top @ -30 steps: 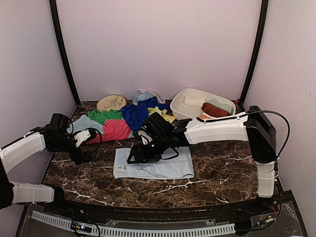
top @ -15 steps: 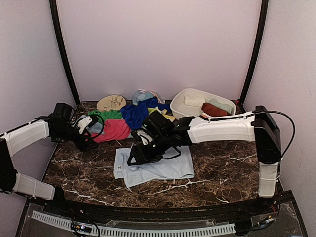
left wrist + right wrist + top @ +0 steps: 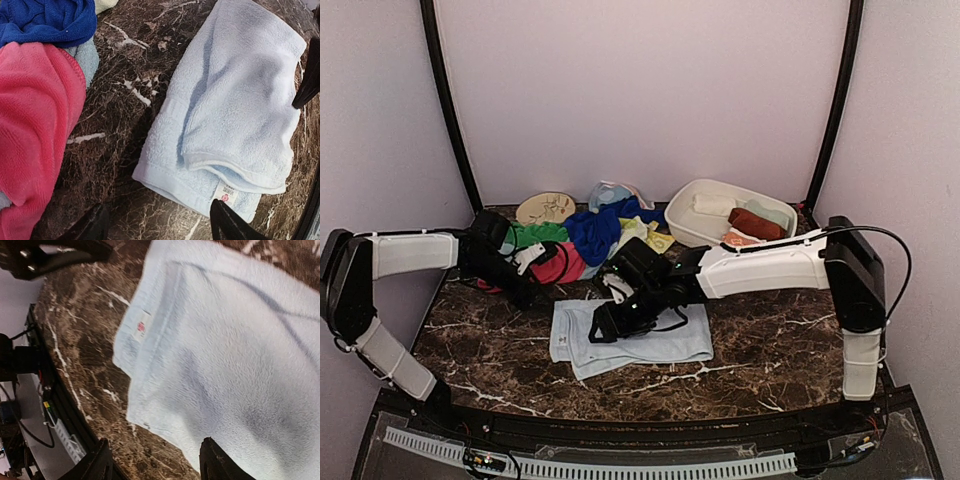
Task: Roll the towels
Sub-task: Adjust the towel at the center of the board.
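Both spread wide, right fingers [image 3: 599, 327] above pale blue towel [image 3: 660, 346], left fingers [image 3: 520, 290] near its labelled corner

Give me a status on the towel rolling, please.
Left end effector open, empty. Right end effector open above pale blue towel, unrolled. Nothing in the way.

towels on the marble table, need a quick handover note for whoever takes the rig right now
Left gripper: open, empty, hovering by the tag end of the pale blue terry towel.
Right gripper: open, empty, over that towel.
That towel: mid-table, partly folded over, not rolled.
Pile behind: pink-red towel, green towel, royal blue towel, all loose.
White oval plastic basin: holds a white cloth bundle and a rust-brown cloth bundle.
To do: roll the pale blue one, then the pile.
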Robot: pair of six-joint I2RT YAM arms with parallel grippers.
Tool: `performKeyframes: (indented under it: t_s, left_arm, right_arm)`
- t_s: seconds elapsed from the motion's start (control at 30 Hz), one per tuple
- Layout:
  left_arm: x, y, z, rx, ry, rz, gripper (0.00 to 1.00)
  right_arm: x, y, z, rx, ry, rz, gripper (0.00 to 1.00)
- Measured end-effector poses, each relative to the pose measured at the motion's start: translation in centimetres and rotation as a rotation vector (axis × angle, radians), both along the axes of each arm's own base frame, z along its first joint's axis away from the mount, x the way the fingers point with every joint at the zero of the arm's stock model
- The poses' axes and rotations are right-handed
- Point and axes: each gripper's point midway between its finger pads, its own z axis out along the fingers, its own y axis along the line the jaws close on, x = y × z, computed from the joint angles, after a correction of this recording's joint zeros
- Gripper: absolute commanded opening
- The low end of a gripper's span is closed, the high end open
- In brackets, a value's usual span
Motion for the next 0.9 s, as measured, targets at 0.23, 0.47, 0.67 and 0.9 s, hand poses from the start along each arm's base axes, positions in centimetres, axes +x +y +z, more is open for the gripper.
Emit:
performKeyframes:
  t_s: [0.23,0.47,0.67,0.9]
  left_arm:
    - [1.0,-1.9,0.0,-0.016,0.007,-0.027,0.72]
    - [0.8,-4.4,-0.6,-0.037,0.055,-0.057,0.67]
    - [0.2,-5.1,-1.7,-0.055,0.134,-0.038,0.57]
    - [-0.6,-5.4,-1.8,-0.068,0.181,-0.030,0.37]
  right_arm:
    - [-3.8,-1.6,-7.2,-0.181,0.031,0.043,0.57]
    - [-4.0,-2.2,-7.0,-0.202,-0.013,0.035,0.54]
    - [-3.4,-3.4,-6.7,-0.231,-0.072,0.011,0.53]
    - [-3.1,-4.6,-5.7,-0.228,-0.130,-0.018,0.50]
